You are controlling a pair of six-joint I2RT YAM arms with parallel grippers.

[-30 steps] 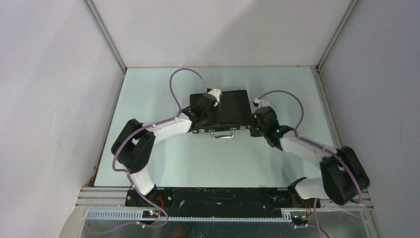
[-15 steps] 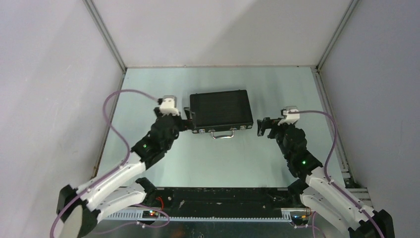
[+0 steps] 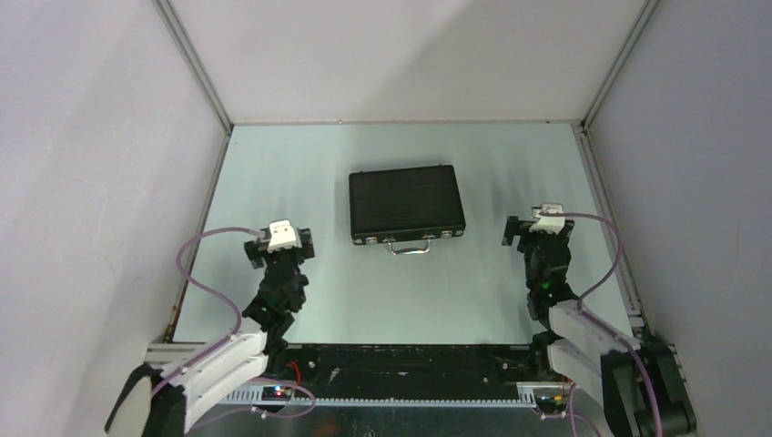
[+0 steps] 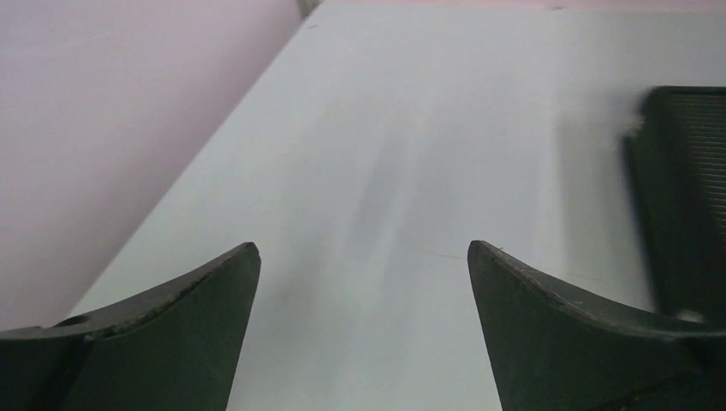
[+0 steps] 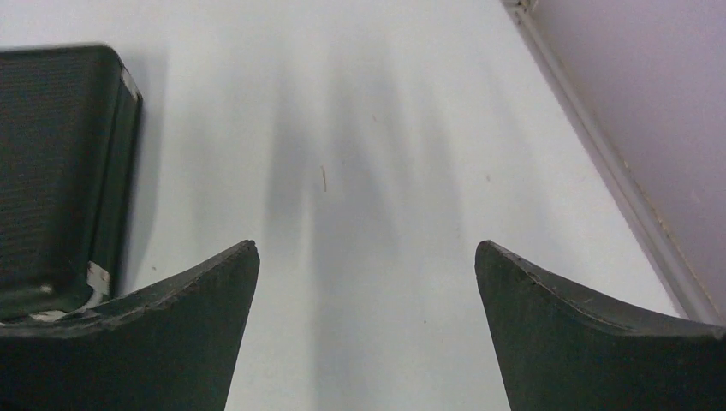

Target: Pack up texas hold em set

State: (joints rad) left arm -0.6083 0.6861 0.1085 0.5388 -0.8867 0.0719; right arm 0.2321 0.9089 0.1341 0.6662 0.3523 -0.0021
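Observation:
The black ribbed briefcase (image 3: 406, 204) of the texas hold em set lies shut in the middle of the table, its metal handle (image 3: 409, 247) and latches on the near side. Its left edge (image 4: 685, 188) shows at the right of the left wrist view, and its right end (image 5: 60, 171) at the left of the right wrist view. My left gripper (image 3: 279, 238) hangs open to the case's near left, apart from it, with nothing between its fingers (image 4: 171, 334). To the right of the case, my right gripper (image 3: 540, 226) also stands open and empty. Chips, cards and dice are out of view.
The pale green table (image 3: 300, 173) is boxed in by grey walls with metal rails (image 3: 196, 68) at the corners. A raised strip (image 5: 599, 163) runs along the right edge. The arm bases stand on a black rail (image 3: 401, 364) at the near edge.
Both arms have pulled back from the briefcase, left arm to the left, right arm to the right. Both grippers have opened. The case has not moved.

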